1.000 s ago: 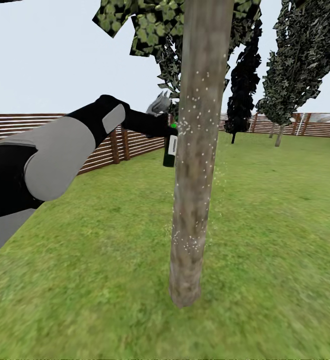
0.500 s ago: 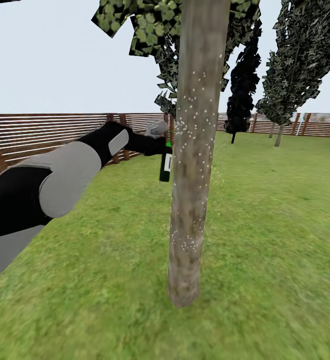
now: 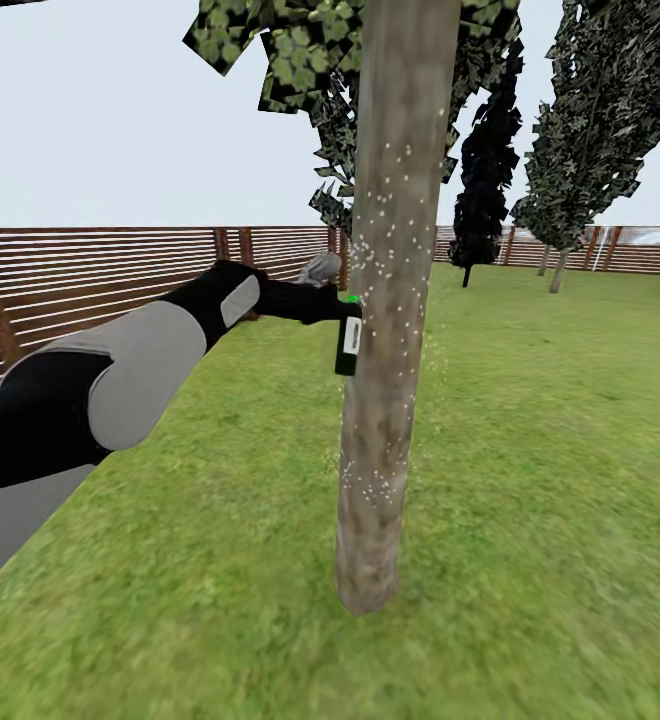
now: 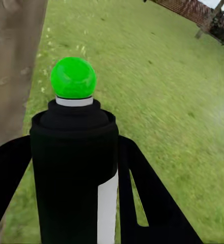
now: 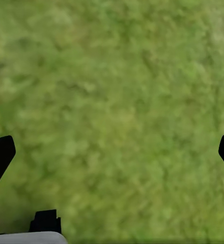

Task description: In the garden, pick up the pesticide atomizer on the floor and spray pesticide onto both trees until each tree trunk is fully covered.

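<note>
Left end effector (image 3: 332,303): gripping the atomizer (image 3: 348,346), holding it against the trunk (image 3: 385,330).
Right end effector (image 5: 112,152): hanging wide open over lawn (image 5: 122,86).

We see our left gripper (image 3: 338,305) clamped on the pesticide atomizer (image 3: 348,343), held just beside the tree trunk (image 3: 385,330). White specks dot the trunk. A slatted fence (image 3: 100,270) bounds the lawn (image 3: 530,480)
</note>
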